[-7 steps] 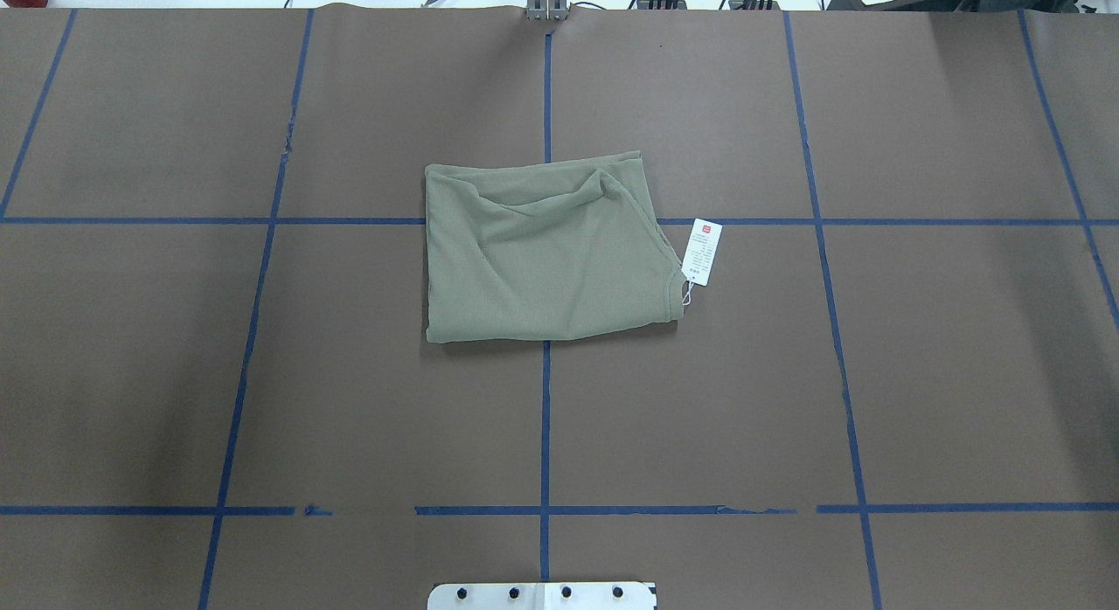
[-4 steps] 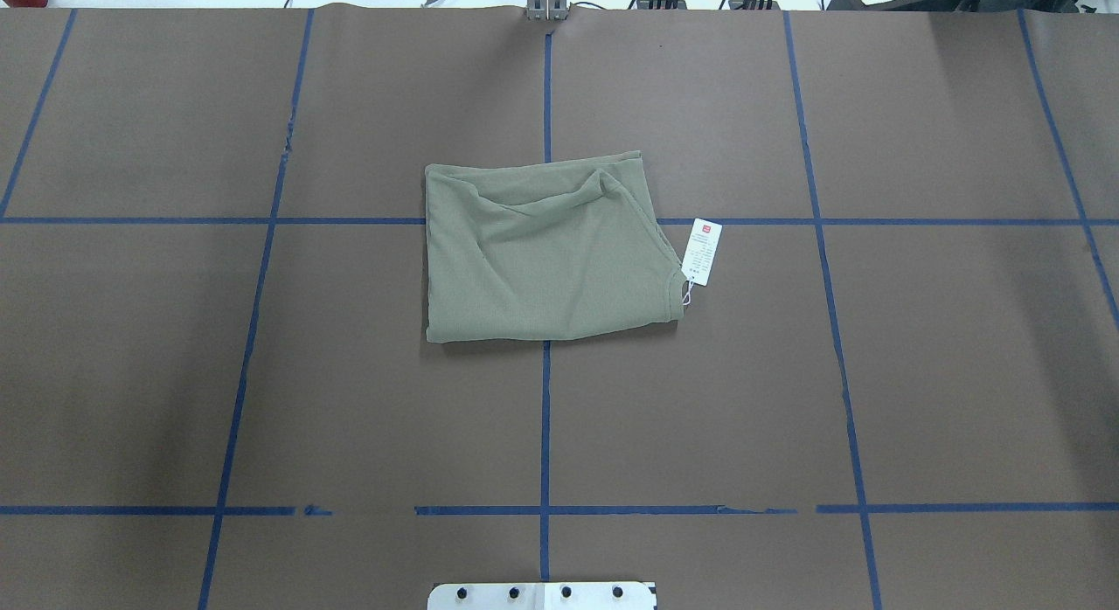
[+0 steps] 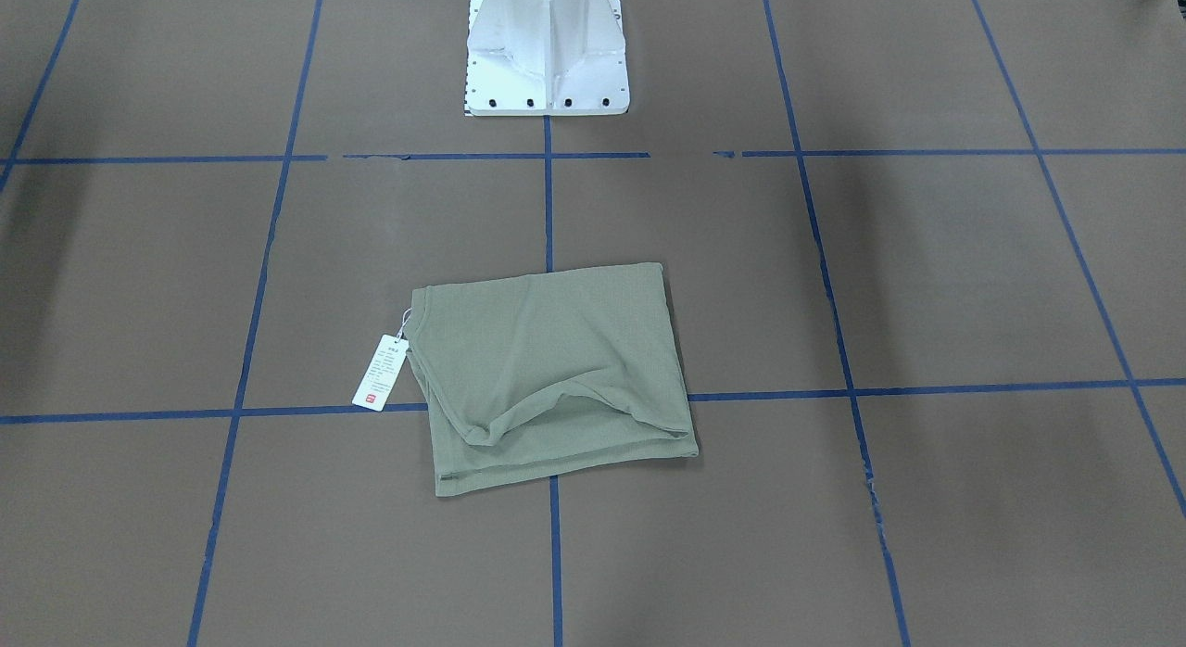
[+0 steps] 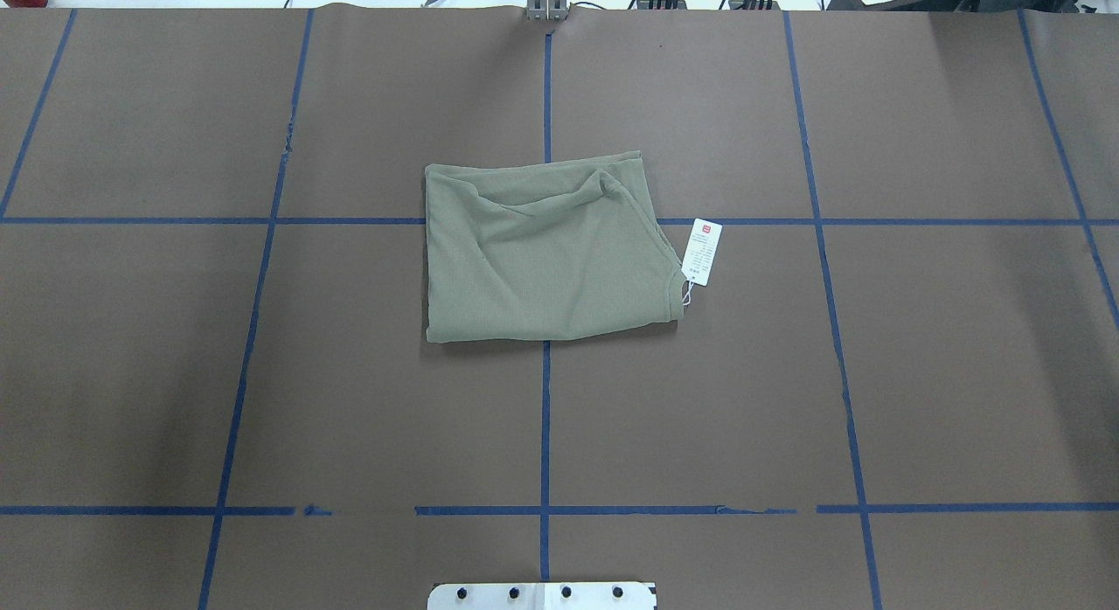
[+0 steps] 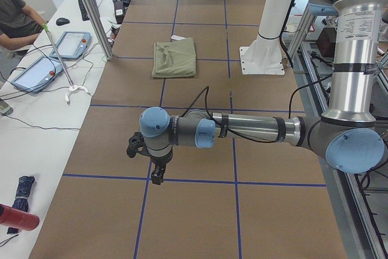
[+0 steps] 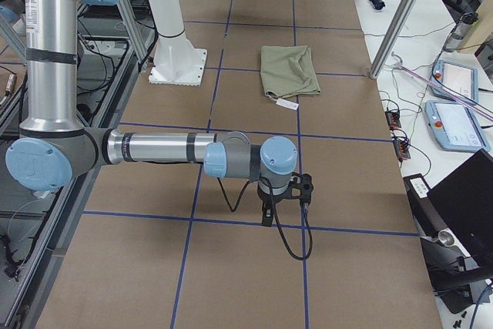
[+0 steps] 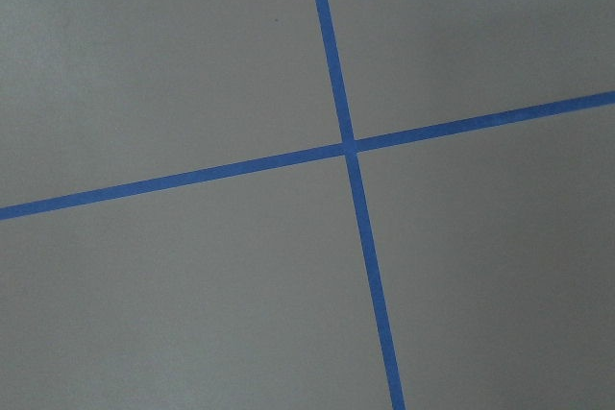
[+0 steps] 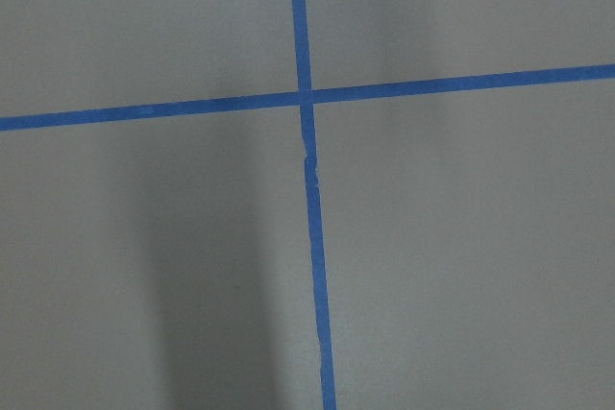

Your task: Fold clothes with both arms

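The clothes are one sage-green shirt (image 4: 546, 252), folded into a rough rectangle in the middle of the brown table, with some wrinkles at its far edge. Its white hang tag (image 4: 702, 253) lies on the table beside its right edge. The shirt (image 3: 551, 369) also shows in the front-facing view, and nothing touches it. Both arms hang low over bare table far out at the table's ends. The left gripper (image 5: 156, 176) and the right gripper (image 6: 266, 217) show only in the side views, and both are open. The wrist views show only tape lines.
The white pedestal base (image 3: 547, 49) stands at the robot's side of the table. Blue tape lines (image 4: 545, 418) grid the brown surface. A side bench holds tablets (image 5: 66, 43) beside a metal post (image 5: 91, 10). A seated person (image 5: 15, 19) is at that bench.
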### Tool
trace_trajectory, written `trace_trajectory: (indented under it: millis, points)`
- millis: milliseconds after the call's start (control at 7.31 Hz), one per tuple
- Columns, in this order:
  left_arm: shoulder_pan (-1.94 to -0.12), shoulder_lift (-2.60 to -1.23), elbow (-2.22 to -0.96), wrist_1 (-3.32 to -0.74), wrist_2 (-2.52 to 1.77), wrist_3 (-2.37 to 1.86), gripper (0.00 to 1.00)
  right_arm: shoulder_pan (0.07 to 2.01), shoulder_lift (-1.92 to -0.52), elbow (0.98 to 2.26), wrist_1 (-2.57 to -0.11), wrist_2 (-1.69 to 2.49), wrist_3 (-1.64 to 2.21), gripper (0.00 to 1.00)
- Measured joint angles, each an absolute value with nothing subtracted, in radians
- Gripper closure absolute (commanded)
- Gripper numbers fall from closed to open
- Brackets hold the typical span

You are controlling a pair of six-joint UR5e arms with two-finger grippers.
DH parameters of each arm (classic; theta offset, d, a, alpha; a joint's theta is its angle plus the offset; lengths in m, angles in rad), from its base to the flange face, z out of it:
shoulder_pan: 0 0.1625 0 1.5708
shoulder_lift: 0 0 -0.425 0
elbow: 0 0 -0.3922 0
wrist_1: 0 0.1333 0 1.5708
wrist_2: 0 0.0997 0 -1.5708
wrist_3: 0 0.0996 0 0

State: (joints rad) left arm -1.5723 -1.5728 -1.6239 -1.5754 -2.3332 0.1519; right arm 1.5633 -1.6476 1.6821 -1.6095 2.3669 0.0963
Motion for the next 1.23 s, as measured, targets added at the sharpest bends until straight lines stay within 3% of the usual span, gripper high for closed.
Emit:
trace_trajectory:
  millis: [1231]
  points:
    - [-1.572,-1.575,-1.625,-1.575,-2.333,0.152,0.00,1.563,-1.651,1.661,-1.610,2.367,0.094,0.00]
